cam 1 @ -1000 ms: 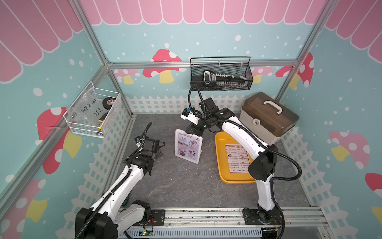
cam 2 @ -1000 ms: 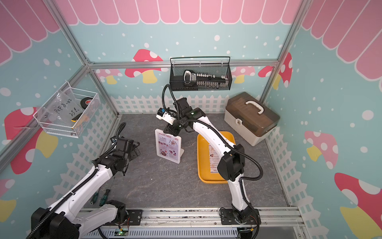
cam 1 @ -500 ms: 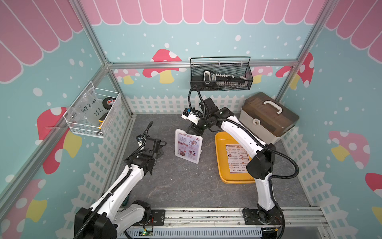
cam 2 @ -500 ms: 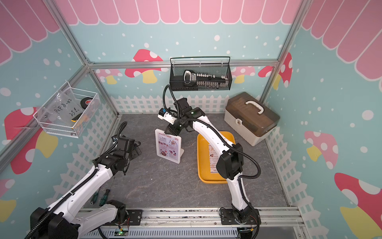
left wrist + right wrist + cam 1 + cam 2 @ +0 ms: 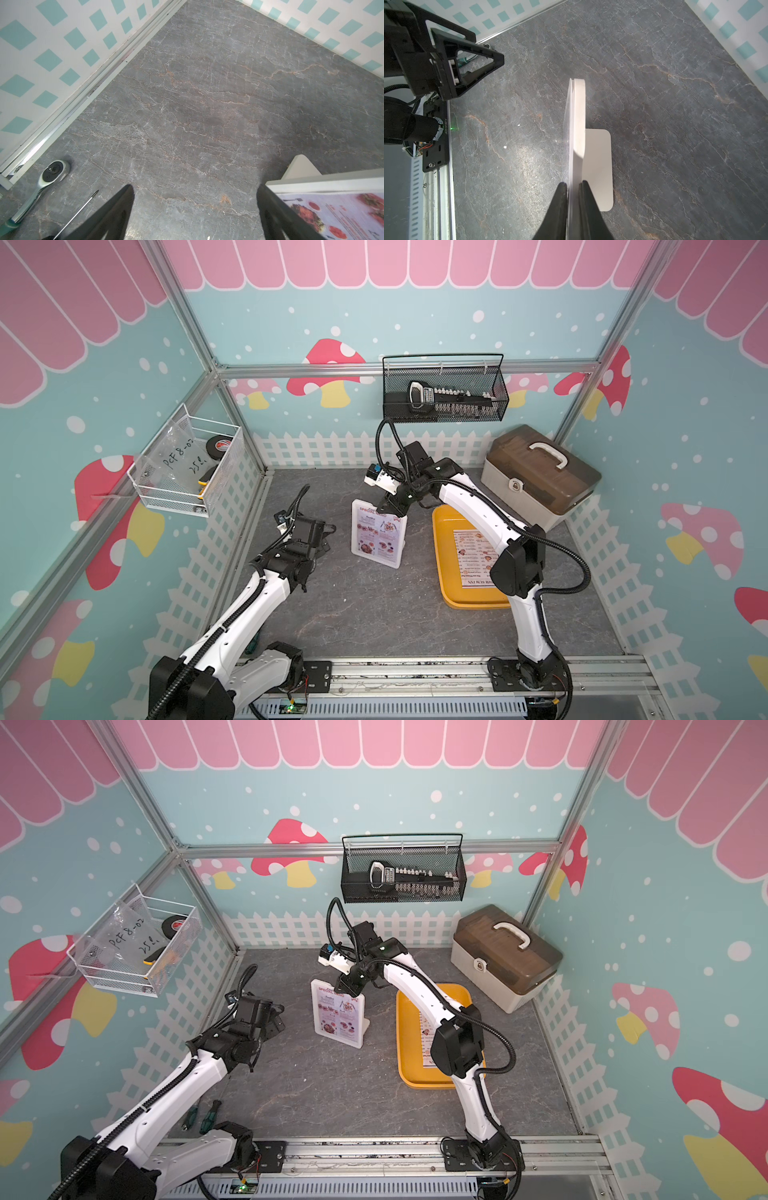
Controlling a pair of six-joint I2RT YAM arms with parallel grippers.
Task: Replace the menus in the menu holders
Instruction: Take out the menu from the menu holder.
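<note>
We find the holder [image 5: 377, 534] upright mid-tabletop, photo menu [image 5: 379, 531] in its face. R claw [image 5: 388, 506] sits at the holder's top edge, at 12 o'clock of it in both top views. Wrist view: its fingers [image 5: 560, 199] are pressed nearly together on the holder's edge [image 5: 570, 145], with its thicker back [image 5: 579, 116] between them. We judge it is gripping the holder itself by its top edge.

L claw [image 5: 193, 207] hovers spread at the holder's 9 o'clock, nothing between its fingers, holder corner near one. R arm is nearer.

2nd menu [image 5: 478, 558] lies flat in the yellow tray [image 5: 441, 572] at 3 o'clock, partly hidden by the R arm.
</note>
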